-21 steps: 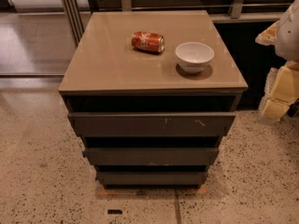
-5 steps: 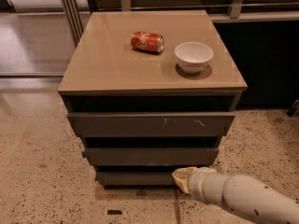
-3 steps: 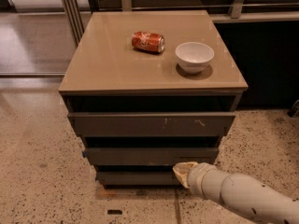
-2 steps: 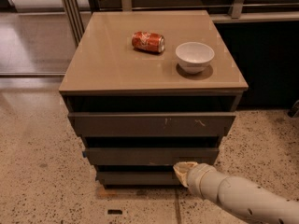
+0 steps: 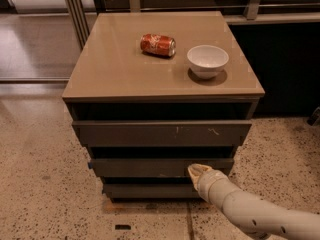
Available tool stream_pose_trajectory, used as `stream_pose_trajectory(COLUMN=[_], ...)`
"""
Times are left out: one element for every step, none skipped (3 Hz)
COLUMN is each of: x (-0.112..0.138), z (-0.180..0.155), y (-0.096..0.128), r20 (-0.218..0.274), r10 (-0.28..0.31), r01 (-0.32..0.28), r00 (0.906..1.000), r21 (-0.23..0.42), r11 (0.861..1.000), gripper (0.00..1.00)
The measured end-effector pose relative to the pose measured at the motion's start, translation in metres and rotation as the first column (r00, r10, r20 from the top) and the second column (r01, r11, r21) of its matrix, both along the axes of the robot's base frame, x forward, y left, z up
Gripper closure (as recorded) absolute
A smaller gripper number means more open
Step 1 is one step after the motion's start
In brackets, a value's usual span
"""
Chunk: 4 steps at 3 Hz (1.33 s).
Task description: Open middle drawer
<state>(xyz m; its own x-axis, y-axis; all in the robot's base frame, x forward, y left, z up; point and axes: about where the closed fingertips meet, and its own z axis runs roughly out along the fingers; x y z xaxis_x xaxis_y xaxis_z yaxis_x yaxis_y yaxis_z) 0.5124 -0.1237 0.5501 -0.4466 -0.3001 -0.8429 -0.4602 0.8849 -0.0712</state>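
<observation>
The middle drawer (image 5: pixel 145 167) is the mid-sized dark grey-brown front of the cabinet, with a small blue tab at its left end, and it sits nearly flush between the other two fronts. My gripper (image 5: pixel 196 170) comes in from the lower right on a cream arm, and its tip rests against the right part of this front near the top edge.
Above is the widest front (image 5: pixel 160 133) with white scratch marks, below the narrowest front (image 5: pixel 150 190). On the tan cabinet top (image 5: pixel 110 59) lie a red soda can (image 5: pixel 157 44) on its side and a white bowl (image 5: pixel 207 60). Speckled floor surrounds the cabinet; metal posts stand behind.
The arm has moved down from the upper right to the middle drawer front. The drawer front has not visibly moved.
</observation>
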Motion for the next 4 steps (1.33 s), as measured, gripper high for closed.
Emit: stream_pose_trajectory(x=[0.009, 0.010, 0.024, 0.045], z=[0.004, -0.002, -0.015, -0.032], y=[-0.009, -0.010, -0.010, -0.002], r20=[0.037, 0.025, 0.041, 0.072], r10=[-0.044, -0.055, -0.037, -0.006], r01=[0.044, 0.055, 0.037, 0.006], r00=[0.9983, 0.9982, 0.9985, 0.9974], r21=[-0.007, -0.003, -0.003, -0.002], r11=[0.999, 0.998, 0.999, 1.000], gripper=[1.00, 1.00, 1.00, 1.00])
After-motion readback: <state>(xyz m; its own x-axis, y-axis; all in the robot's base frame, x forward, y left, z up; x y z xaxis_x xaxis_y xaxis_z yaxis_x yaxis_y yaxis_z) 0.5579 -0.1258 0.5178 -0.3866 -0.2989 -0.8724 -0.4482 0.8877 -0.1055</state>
